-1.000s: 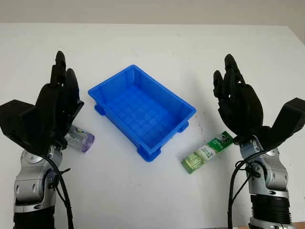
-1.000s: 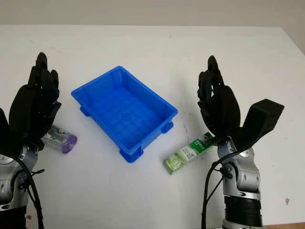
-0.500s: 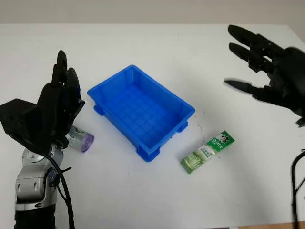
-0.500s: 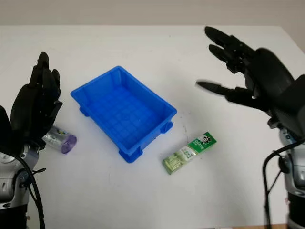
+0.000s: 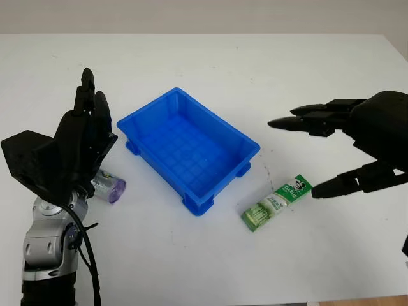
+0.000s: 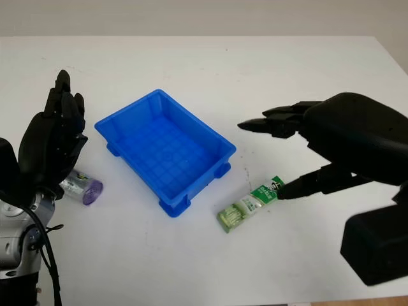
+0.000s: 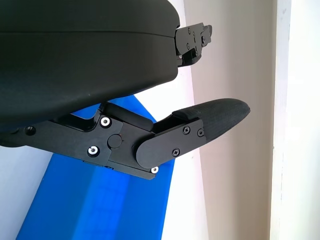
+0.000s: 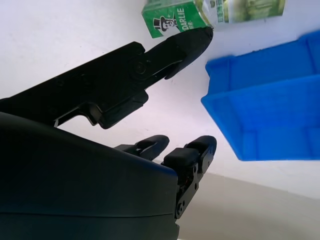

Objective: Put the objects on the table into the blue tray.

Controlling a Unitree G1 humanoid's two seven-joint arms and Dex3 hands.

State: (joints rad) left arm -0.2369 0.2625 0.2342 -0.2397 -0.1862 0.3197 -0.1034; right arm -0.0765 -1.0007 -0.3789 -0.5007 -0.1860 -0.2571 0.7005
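right hand [image 5: 344,150] open over the table, thumb tip beside the flat green and white toothpaste box [image 5: 276,203], box lying right of the empty blue plastic tray [image 5: 189,148], left hand [image 5: 76,143] open above a small clear purple-capped bottle [image 5: 106,187] on the white table [image 5: 210,57]

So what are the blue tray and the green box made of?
The blue tray looks like moulded plastic: glossy, one solid colour, with a grid pattern pressed into its floor. The green box seems to be printed cardboard, with sharp folded edges and lettering on it.
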